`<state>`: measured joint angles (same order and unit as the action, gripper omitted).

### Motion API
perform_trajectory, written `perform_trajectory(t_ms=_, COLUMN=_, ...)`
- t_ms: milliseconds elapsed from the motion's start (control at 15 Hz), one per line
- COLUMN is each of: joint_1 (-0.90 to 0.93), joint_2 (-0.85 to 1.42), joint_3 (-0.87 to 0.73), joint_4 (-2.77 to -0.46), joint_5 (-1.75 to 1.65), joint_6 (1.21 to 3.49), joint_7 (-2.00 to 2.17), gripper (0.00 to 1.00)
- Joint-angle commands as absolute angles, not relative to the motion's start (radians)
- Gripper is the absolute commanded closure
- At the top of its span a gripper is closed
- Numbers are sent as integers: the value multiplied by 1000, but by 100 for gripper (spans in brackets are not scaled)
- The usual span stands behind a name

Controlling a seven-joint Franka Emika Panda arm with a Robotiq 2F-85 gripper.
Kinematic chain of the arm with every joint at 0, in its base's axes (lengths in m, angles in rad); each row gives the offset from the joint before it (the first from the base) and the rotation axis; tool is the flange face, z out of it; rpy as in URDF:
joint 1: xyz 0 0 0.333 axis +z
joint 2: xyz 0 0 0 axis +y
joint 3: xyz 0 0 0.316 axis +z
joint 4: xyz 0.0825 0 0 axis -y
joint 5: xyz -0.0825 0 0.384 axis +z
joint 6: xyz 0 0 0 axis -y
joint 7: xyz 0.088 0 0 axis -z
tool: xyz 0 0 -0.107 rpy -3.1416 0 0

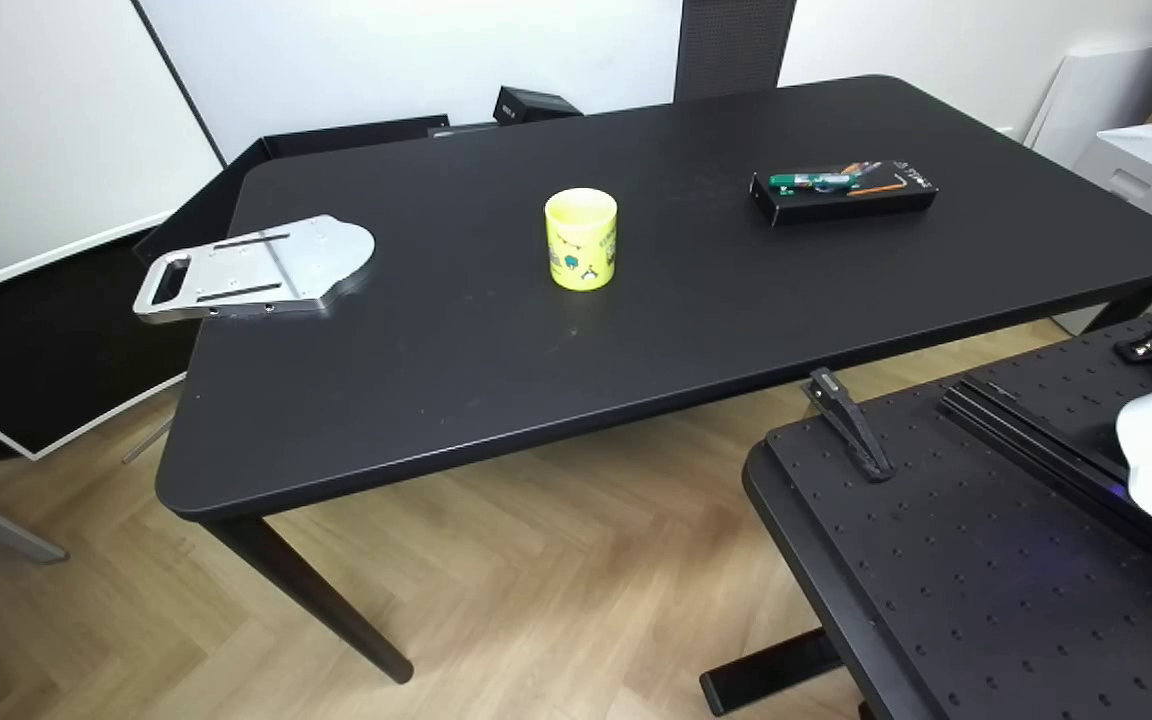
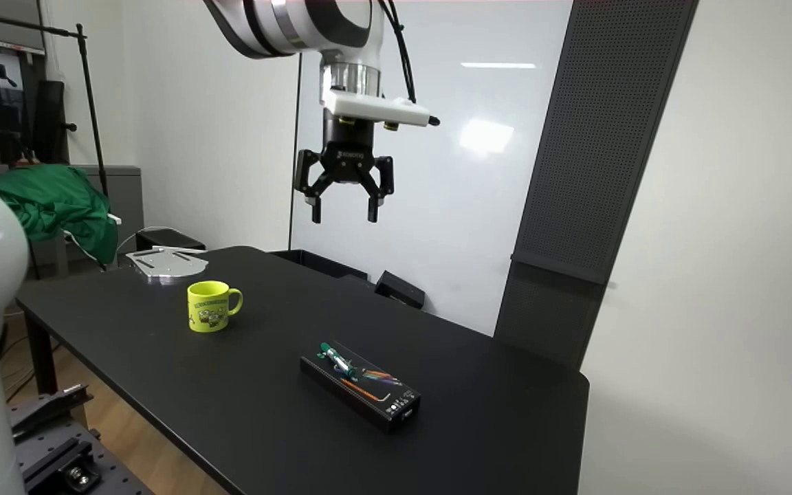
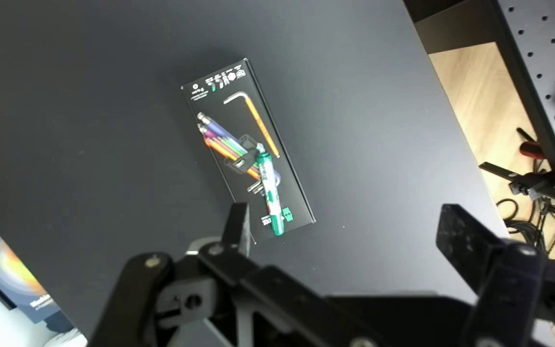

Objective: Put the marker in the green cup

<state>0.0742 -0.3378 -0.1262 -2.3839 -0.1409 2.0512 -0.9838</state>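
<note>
The slim green-and-white marker (image 1: 813, 182) lies on top of a flat black box (image 1: 856, 206) in both exterior views; the marker (image 2: 338, 361) also rests on the box (image 2: 383, 402) there. In the wrist view the marker (image 3: 270, 190) lies lengthwise on the box's printed face, near one end. The lime green cup (image 1: 581, 240) stands upright on the black table; its handle shows on the cup (image 2: 208, 306) in an exterior view. The cup is out of the wrist view. My gripper (image 2: 344, 212) is open and empty, high above the table. In the wrist view its fingers (image 3: 347, 231) are wide apart.
A silver metal plate (image 1: 276, 265) lies at the table's end, beyond the cup from the box. The black table (image 1: 496, 380) has rounded corners. A perforated black platform (image 1: 976, 560) stands apart from it across a gap. A whiteboard wall (image 2: 437, 206) rises behind the table.
</note>
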Motion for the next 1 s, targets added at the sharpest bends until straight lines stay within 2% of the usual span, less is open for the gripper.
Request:
perform_trajectory(t_ms=0, joint_1=75, joint_2=-261, joint_3=-139, joint_4=-2351, joint_5=-117, joint_6=2207, joint_7=-1094, gripper=0)
perform_trajectory(t_ms=200, joint_1=93, joint_2=-162, joint_3=-164, joint_4=-2311, joint_5=17, joint_6=2321, joint_7=-1266, gripper=0)
perform_trajectory(t_ms=533, joint_1=56, joint_2=55, joint_3=-130, joint_4=-2189, joint_5=243, joint_6=2331, joint_7=-1504, gripper=0)
perform_trajectory(t_ms=933, joint_1=-16, joint_2=272, joint_3=-51, joint_4=-2056, joint_5=201, joint_6=2320, joint_7=-1480, gripper=0)
